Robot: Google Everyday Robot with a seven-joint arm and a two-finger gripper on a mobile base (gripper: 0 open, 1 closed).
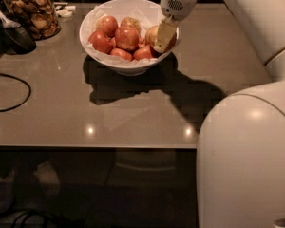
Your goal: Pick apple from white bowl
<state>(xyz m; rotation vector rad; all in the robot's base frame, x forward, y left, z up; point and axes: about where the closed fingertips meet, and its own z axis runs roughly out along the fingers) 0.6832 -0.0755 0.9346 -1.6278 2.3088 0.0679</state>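
The white bowl (129, 66) stands at the back middle of the grey table and holds several apples on crumpled white paper. Most are deep red (127, 37). A paler yellow-tan apple (151, 34) lies at the bowl's right side. My gripper (164, 38) reaches down from above into the right side of the bowl, right against this pale apple, and partly covers it. A smaller pale apple (132, 22) lies at the back of the bowl.
A glass jar of brown snacks (32, 11) stands at the back left, with a dark scoop-like object (14, 36) beside it. A black cable (9, 106) loops on the left of the table. My white body (247, 165) fills the right foreground.
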